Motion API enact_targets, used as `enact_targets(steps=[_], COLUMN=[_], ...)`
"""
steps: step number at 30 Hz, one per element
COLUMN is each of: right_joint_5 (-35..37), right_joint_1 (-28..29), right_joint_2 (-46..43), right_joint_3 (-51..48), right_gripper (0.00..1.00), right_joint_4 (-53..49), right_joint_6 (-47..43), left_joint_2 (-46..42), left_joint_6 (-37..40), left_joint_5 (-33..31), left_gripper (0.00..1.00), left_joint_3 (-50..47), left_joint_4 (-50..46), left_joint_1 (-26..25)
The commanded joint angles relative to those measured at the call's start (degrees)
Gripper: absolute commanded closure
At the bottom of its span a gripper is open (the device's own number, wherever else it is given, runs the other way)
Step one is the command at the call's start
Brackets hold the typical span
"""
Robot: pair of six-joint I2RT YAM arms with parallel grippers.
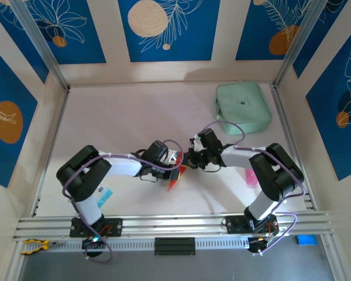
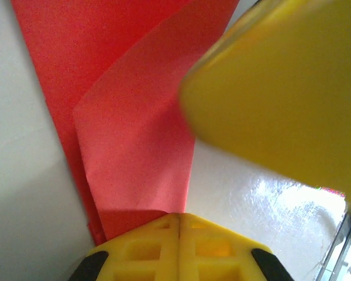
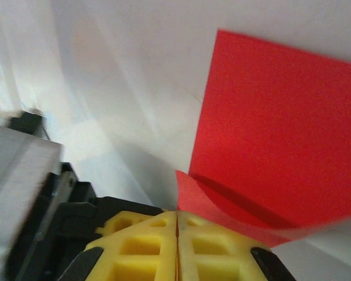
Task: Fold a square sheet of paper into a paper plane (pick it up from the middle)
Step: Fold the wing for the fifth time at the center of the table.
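The square sheet of paper point(image 1: 174, 175) is bright red, creased into a narrow shape, and hangs between both arms at mid-table. In the left wrist view its folded flap point(image 2: 134, 123) runs down to my left gripper point(image 2: 180, 218), whose yellow jaws are pressed together on its lower edge. A blurred yellow finger point(image 2: 281, 88) of the other arm looms close at the upper right. My right gripper point(image 3: 176, 214) is shut too, with a curled corner of the red paper point(image 3: 281, 129) pinched at its tip. From above, the left gripper point(image 1: 178, 160) and right gripper point(image 1: 190, 158) nearly touch.
A mint-green pouch point(image 1: 243, 106) lies at the back right. A pink item point(image 1: 251, 177) sits by the right arm and a small blue-and-white packet point(image 1: 104, 195) by the left arm's base. The white table point(image 1: 123, 117) is walled on three sides.
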Motion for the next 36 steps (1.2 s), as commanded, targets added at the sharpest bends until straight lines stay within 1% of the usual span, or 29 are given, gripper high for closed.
enact_targets(steps=[1, 4, 8, 14, 24, 36], right_joint_5=[0.1, 2.2, 0.6, -1.1, 2.8, 9.5], right_joint_1=[1.1, 0.8, -2.9, -7.6, -12.2, -14.0], right_joint_2=[3.5, 5.4, 6.7, 7.1, 8.6, 7.6], right_joint_3=[1.1, 0.1, -3.0, -3.3, 0.6, 3.9], right_gripper=[0.91, 0.92, 0.92, 0.91, 0.91, 0.91], right_joint_4=[0.4, 0.6, 4.5, 5.8, 0.4, -6.7], right_joint_6=[-0.5, -0.2, 0.0, -0.7, 0.1, 0.1], left_joint_2=[2.0, 1.8, 1.9, 2.4, 3.3, 3.8], left_joint_6=[0.6, 0.3, 0.4, 1.0, 1.1, 1.3], left_joint_5=[-1.1, -1.1, -1.1, -0.8, -0.1, 0.4], left_gripper=[1.00, 1.00, 1.00, 1.00, 1.00, 1.00], left_joint_3=[-2.0, -2.3, -3.1, -3.1, -3.1, -2.7], left_joint_4=[-7.3, -7.3, -7.2, -7.8, -7.9, -7.9], left_joint_1=[0.7, 1.0, 1.3, 1.4, 1.5, 1.7])
